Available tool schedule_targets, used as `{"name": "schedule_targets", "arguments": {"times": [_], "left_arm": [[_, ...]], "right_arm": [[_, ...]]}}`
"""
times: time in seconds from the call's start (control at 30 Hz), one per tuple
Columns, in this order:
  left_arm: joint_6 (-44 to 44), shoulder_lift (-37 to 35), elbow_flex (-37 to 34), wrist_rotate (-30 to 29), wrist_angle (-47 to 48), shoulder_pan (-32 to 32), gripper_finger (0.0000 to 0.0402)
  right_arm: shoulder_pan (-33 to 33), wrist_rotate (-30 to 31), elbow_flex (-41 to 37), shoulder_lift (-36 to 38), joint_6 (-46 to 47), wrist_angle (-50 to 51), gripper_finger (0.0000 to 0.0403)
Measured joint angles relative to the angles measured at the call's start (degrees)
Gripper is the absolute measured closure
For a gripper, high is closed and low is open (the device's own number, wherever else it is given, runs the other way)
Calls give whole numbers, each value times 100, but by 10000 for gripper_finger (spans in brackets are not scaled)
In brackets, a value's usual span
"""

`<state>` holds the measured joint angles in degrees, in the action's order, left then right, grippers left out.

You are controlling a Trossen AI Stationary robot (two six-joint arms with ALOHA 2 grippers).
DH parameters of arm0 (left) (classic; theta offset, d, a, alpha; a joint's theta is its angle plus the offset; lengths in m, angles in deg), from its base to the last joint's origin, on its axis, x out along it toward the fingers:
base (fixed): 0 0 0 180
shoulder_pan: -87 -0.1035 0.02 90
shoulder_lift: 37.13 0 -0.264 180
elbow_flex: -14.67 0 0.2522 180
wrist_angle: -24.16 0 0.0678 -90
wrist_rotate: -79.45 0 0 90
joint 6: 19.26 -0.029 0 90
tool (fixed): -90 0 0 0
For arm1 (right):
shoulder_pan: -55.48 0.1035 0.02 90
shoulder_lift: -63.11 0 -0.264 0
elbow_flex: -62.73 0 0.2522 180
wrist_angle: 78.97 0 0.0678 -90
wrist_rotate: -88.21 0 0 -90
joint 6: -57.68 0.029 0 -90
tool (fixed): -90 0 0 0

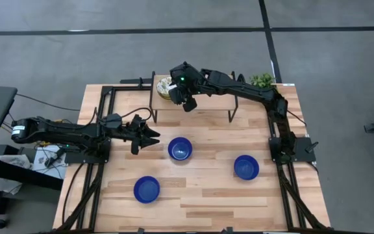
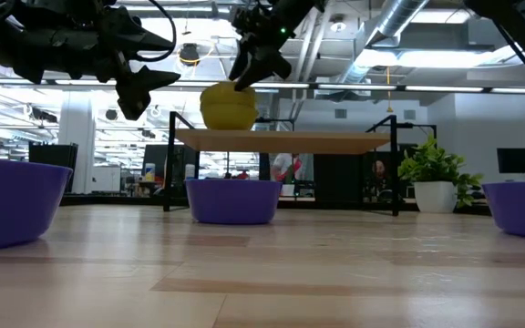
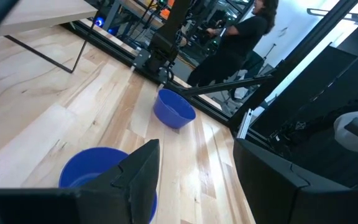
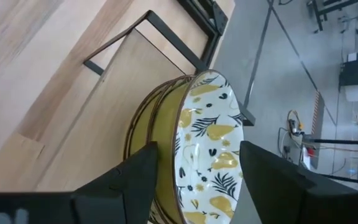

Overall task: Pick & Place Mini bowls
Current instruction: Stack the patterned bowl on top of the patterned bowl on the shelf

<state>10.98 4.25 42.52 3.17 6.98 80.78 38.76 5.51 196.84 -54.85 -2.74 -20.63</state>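
Observation:
Three cobalt blue mini bowls rest on their bases on the wooden table: one in the middle point(image 1: 180, 149), one at the right point(image 1: 246, 167), one at the near left point(image 1: 147, 189). A stack of cream, leaf-patterned bowls point(image 1: 165, 88) stands on the left end of a raised wooden shelf point(image 1: 206, 101). My right gripper point(image 1: 187, 102) is open just over the stack point(image 4: 207, 143), with a finger showing on either side of it; I cannot tell if it touches. My left gripper point(image 1: 152, 136) is open and empty, raised above the table just left of the middle blue bowl point(image 3: 95, 171).
The shelf stands on thin black legs point(image 2: 395, 173) at the table's far middle. A potted plant point(image 1: 262, 80) sits at the far right corner. A black frame rail runs along the table's edges. A person point(image 3: 241, 37) shows beyond the table's right side.

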Motion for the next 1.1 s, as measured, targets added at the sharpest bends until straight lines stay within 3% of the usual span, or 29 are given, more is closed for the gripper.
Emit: {"name": "schedule_targets", "arguments": {"times": [0.43,1.1], "left_arm": [[-65,0,0,1,-3,0,198],[-129,0,0,2,-42,2,198]], "right_arm": [[94,23,0,301,41,-90,189],[-288,-135,-160,138,448,-127,189]]}}
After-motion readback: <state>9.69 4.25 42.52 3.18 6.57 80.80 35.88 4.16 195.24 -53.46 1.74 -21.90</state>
